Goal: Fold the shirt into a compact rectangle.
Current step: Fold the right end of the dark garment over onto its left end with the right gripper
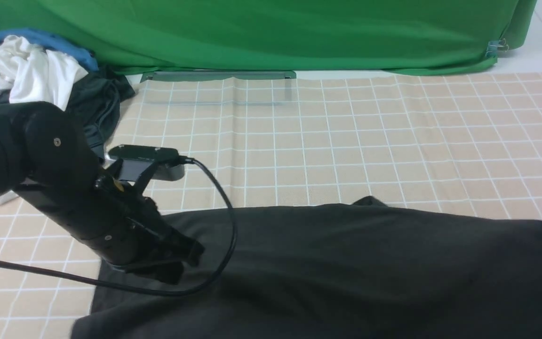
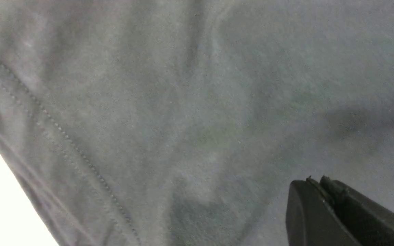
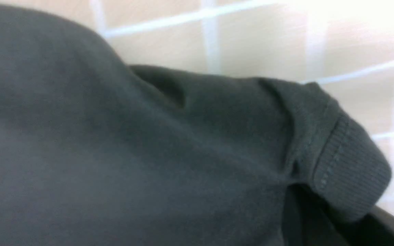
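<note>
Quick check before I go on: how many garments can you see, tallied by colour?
Black: 1, the shirt spread in front
White: 1, the white garment in the far-left pile
Blue: 1, the blue garment behind it
Dark grey: 1, the dark grey garment beside it
Total: 4

My left arm (image 1: 40,155): matte black, rounded housings, small silver screws (image 1: 57,141). Yellow mark (image 1: 118,186) near the wrist. Black wrist camera (image 1: 144,153) on a bracket, with a black cable (image 1: 226,207) looping off it. Left tool (image 1: 188,261): black fingers.
</note>
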{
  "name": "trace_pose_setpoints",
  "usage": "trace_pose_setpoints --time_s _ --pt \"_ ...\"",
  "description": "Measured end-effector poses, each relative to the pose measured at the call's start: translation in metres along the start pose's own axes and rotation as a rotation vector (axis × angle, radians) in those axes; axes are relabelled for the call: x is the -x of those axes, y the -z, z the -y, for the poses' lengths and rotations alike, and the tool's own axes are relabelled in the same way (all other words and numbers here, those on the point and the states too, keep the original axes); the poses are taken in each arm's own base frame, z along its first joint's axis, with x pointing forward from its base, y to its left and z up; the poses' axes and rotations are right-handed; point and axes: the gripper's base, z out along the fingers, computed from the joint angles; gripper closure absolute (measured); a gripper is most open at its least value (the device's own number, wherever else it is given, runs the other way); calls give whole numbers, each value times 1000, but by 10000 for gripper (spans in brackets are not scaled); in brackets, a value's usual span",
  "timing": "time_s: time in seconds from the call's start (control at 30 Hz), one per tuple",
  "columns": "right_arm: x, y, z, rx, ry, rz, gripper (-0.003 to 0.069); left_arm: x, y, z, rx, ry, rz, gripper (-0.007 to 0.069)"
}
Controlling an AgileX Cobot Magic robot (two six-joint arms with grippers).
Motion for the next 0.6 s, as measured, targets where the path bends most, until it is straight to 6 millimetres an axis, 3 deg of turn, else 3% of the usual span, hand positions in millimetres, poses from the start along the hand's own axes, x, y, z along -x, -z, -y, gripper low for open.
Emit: trace_pose_setpoints --time_s 0.17,0.33,0.47,0.6 --pt "-4 7 1 -4 -3 -5 550 -8 -23 4 -5 -8 -50 606" --pt "-3 12 1 -3 -4 -26 550 -22 -54 -21 171 123 -190 606" --pt "1 29 -3 19 1 -18 550 -21 -49 -36 262 203 -181 606" --pt "2 53 -28 108 66 24 550 -18 -32 -33 239 187 -153 606"
